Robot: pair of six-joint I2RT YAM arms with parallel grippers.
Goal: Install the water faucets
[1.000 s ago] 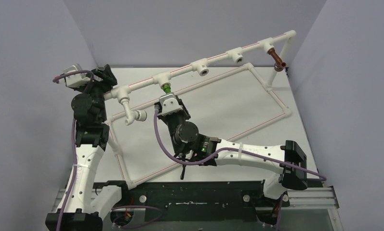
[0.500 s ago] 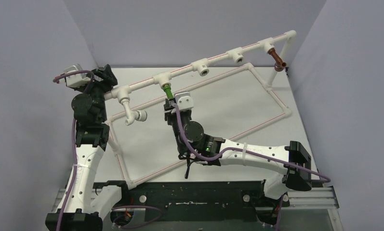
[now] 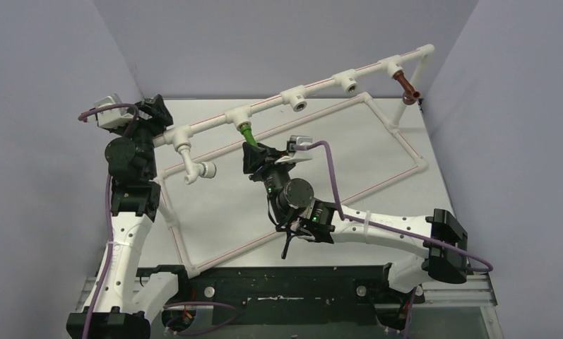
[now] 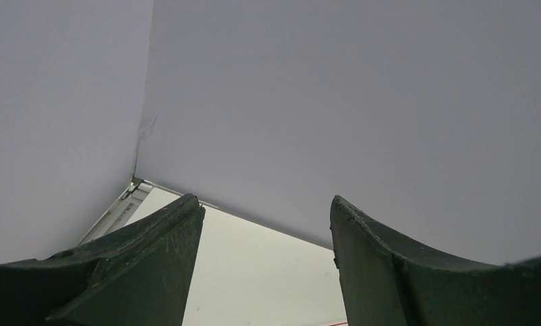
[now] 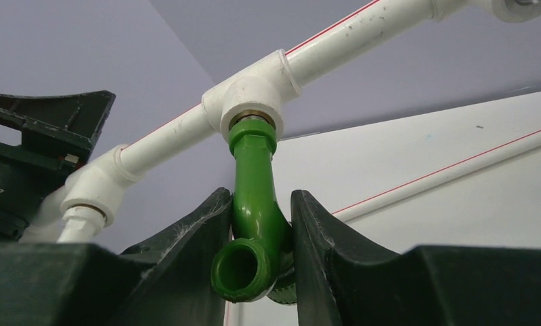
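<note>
The green faucet (image 5: 254, 210) hangs with its threaded end in a white tee socket (image 5: 250, 92) of the raised pipe frame; it also shows in the top view (image 3: 247, 132). My right gripper (image 5: 260, 234) is shut on the green faucet's bent body, its wrist rolled over in the top view (image 3: 256, 157). The reddish-brown faucet (image 3: 407, 86) hangs from the tee at the far right end of the pipe. My left gripper (image 4: 264, 217) is open and empty, facing the back wall, beside the pipe's left end (image 3: 151, 116).
A white faucet (image 3: 197, 168) hangs from the leftmost tee. Two bare tee sockets (image 3: 297, 100) sit on the raised pipe. The white rectangular pipe frame (image 3: 405, 145) lies on the table. Grey walls close in behind and on both sides.
My right wrist has rolled clockwise while shut on the green faucet, its camera swinging from left to right; the arm's elbow has shifted slightly right. The left arm has not moved.
</note>
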